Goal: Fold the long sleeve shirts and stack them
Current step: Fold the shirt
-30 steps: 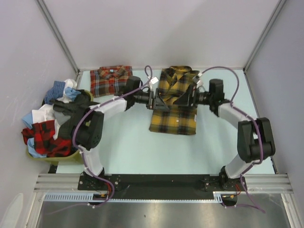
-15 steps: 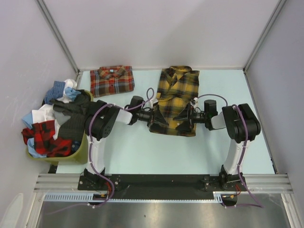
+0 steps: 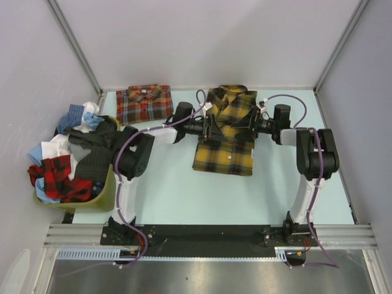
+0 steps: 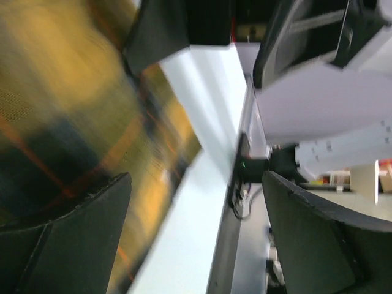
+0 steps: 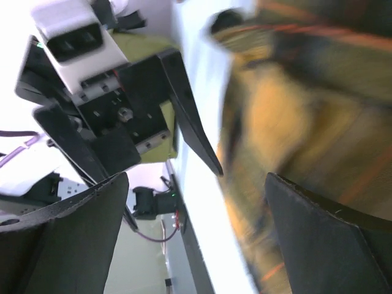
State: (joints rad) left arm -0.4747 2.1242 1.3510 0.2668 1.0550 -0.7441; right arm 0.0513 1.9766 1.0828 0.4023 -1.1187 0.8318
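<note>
Yellow shirt [image 3: 224, 144] lies flat, middle of the tabletop [image 3: 177, 190], collar toward the far edge, hem toward the near edge. It is a long rectangle, sleeves apparently tucked in, not yet halved. Red shirt [image 3: 144, 103] sits folded at the far-left corner. Basket [image 3: 101, 199] with loose clothes is at the left edge.

Left fingers [image 4: 79, 239] are spread wide and hold nothing; they sit at the yellow shirt's left side, about mid-length. Right fingers [image 5: 334, 245] are also wide apart and empty, at its right side, facing the left ones across the cloth. Both wrist views are blurred, so I can't tell if the tips touch fabric.

Step in hand looks like taking both side edges for the halving fold. To do it well:
- drop both tips low to the tabletop and pinch every layer at the edge, not just the top one
- grip at matching points left and right so the fold line runs straight
- lift evenly and carry one end over the other without dragging
- release only when the edges line up

Risks: a skewed fold, a tucked sleeve slipping out.
</note>
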